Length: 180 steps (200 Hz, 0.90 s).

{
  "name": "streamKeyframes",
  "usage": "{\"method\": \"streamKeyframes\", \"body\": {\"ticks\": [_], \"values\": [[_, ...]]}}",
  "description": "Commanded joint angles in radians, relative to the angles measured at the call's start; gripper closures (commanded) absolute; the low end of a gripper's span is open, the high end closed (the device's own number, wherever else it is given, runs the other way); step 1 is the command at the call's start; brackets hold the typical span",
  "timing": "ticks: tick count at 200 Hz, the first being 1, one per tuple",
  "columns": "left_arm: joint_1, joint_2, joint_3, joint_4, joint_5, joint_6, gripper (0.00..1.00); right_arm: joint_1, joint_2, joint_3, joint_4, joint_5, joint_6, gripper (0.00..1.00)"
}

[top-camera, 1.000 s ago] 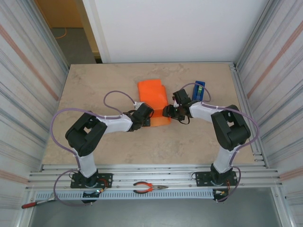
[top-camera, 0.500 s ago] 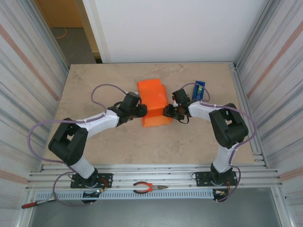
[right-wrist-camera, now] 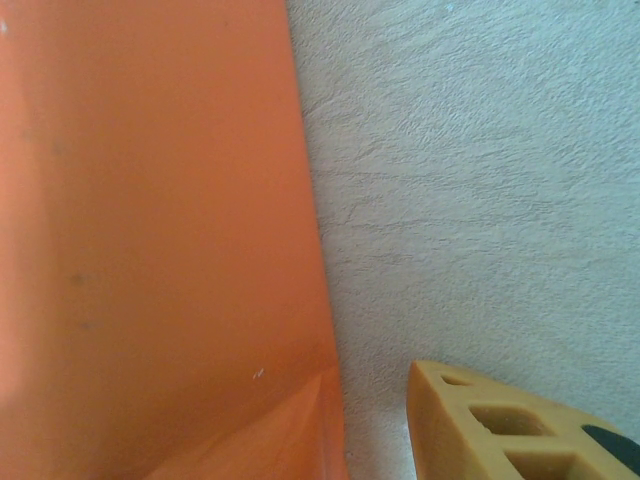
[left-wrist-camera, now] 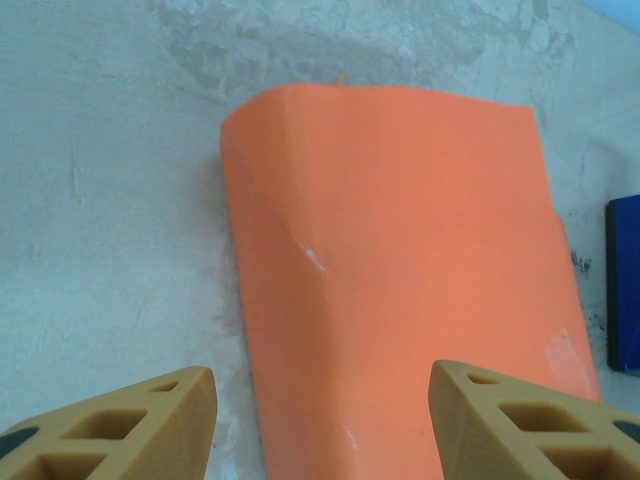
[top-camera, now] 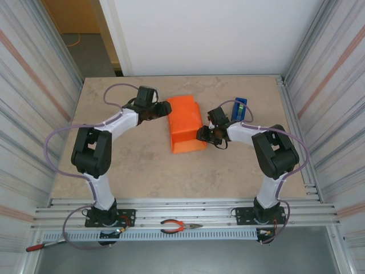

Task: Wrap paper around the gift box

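The orange paper (top-camera: 185, 124) lies folded over a blocky shape at the table's middle; the gift box itself is hidden under it. My left gripper (top-camera: 163, 108) is at the parcel's far left corner. In the left wrist view it (left-wrist-camera: 320, 425) stands open, its tan fingers (left-wrist-camera: 120, 425) spread above the paper (left-wrist-camera: 400, 260) and holding nothing. My right gripper (top-camera: 201, 135) sits against the parcel's right near edge. In the right wrist view one tan finger (right-wrist-camera: 510, 425) stands on bare table, apart from the paper's edge (right-wrist-camera: 160, 230); the other finger is hidden by the sheet.
A blue tape dispenser (top-camera: 240, 108) stands right of the parcel, behind the right arm, and shows at the right edge of the left wrist view (left-wrist-camera: 625, 285). Red-handled pliers (top-camera: 181, 226) lie on the front rail. Corrugated walls close both sides.
The left arm swung from the parcel's near left side to its far left corner, and its gripper opened. The right gripper stayed at the parcel's right edge.
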<state>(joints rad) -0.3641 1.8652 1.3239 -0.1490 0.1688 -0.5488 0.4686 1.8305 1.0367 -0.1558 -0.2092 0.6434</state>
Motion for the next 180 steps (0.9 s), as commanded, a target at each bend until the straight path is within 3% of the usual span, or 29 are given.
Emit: {"method": "streamKeyframes", "body": {"ticks": [1, 32, 73, 102, 180], "values": [[0.001, -0.052, -0.036, -0.019, 0.046, 0.014, 0.40, 0.013, -0.006, -0.022, 0.017, -0.045, 0.013, 0.51], [-0.035, -0.215, -0.291, 0.118, 0.005, -0.074, 0.40, 0.016, -0.050, -0.055, 0.015, -0.026, 0.010, 0.51], [-0.205, -0.350, -0.528, 0.209, -0.183, -0.152, 0.43, 0.019, -0.079, -0.063, -0.004, -0.027, -0.005, 0.51], [-0.276, -0.312, -0.556, 0.261, -0.256, -0.184, 0.44, 0.023, -0.088, -0.063, -0.016, -0.020, -0.013, 0.51], [-0.316, -0.167, -0.470, 0.224, -0.408, -0.177, 0.51, 0.057, -0.097, -0.075, -0.010, 0.001, 0.010, 0.53]]}}
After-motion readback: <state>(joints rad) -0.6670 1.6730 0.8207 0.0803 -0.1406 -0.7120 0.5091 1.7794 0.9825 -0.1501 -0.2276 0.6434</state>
